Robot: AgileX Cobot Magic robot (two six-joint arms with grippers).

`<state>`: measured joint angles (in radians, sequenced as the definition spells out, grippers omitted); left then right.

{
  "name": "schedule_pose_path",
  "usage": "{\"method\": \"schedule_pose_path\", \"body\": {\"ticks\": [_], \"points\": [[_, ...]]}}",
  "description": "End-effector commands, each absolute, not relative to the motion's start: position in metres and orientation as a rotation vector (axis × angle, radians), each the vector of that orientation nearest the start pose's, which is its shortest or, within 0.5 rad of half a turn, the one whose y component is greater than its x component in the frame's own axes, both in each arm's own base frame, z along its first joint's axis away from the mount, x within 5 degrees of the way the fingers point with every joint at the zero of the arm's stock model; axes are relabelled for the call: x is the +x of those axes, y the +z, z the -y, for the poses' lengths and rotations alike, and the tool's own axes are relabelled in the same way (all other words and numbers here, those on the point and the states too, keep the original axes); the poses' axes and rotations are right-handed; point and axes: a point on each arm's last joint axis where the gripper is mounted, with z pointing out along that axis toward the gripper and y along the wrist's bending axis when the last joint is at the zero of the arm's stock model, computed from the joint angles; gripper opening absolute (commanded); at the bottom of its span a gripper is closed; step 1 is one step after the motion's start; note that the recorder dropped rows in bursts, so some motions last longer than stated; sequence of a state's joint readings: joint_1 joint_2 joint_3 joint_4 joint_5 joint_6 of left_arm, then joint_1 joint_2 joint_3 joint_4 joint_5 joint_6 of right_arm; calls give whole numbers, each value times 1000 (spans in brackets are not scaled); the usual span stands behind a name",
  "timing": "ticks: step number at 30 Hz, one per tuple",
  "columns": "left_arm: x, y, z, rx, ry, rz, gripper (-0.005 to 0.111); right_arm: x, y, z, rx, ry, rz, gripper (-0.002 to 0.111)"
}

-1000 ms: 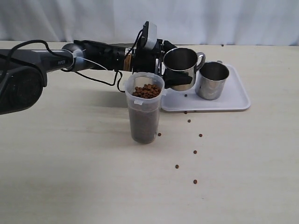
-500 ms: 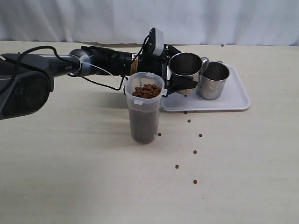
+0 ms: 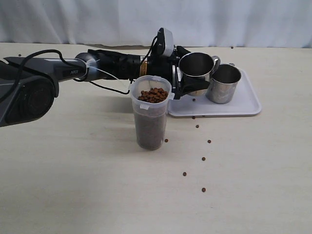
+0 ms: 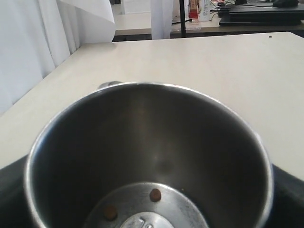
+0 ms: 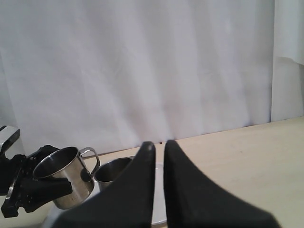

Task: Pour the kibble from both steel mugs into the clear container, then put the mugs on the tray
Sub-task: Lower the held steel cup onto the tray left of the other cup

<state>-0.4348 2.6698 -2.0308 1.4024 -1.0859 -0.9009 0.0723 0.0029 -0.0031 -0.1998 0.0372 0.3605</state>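
Note:
My left gripper (image 3: 186, 84) reaches across the middle and is shut on one steel mug (image 3: 197, 68), holding it slightly tilted over the left end of the white tray (image 3: 246, 106). The mug fills the left wrist view (image 4: 142, 142), with two kibble pellets (image 4: 155, 194) on its bottom. The second steel mug (image 3: 223, 84) stands upright on the tray, right beside the held one. The clear container (image 3: 151, 119) stands in front of the tray, filled to somewhat below the rim with kibble (image 3: 153, 94). My right gripper (image 5: 159, 145) hangs shut on nothing, away from the mugs.
Several loose pellets lie on the table to the right of the container, such as one (image 3: 204, 159) and another (image 3: 204, 189). The left arm and its cables (image 3: 97, 68) stretch low over the table behind the container. A white curtain closes off the back.
My left gripper has shifted the mug slightly to the right and lower, still over the left end of the tray, close against the second mug.

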Motion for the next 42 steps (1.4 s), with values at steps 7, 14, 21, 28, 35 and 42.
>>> {"method": "schedule_pose_path", "body": {"ticks": [7,14,21,28,35,42], "points": [[458,96,309,1239,-958,-1304,0,56,210,-3,82,180,-1523,5],[459,92,311,1176,-970,-1325,0,56,210,-3,82,180,-1523,5],[458,83,311,1187,-976,-1328,0,56,210,-3,82,180,-1523,5],[458,83,311,1201,-970,-1324,0,56,210,-3,82,180,-1523,5],[456,68,311,1212,-973,-1343,0,56,210,-3,82,180,-1523,5],[456,65,311,1213,-977,-1340,0,56,210,-3,82,180,-1523,5]]}}
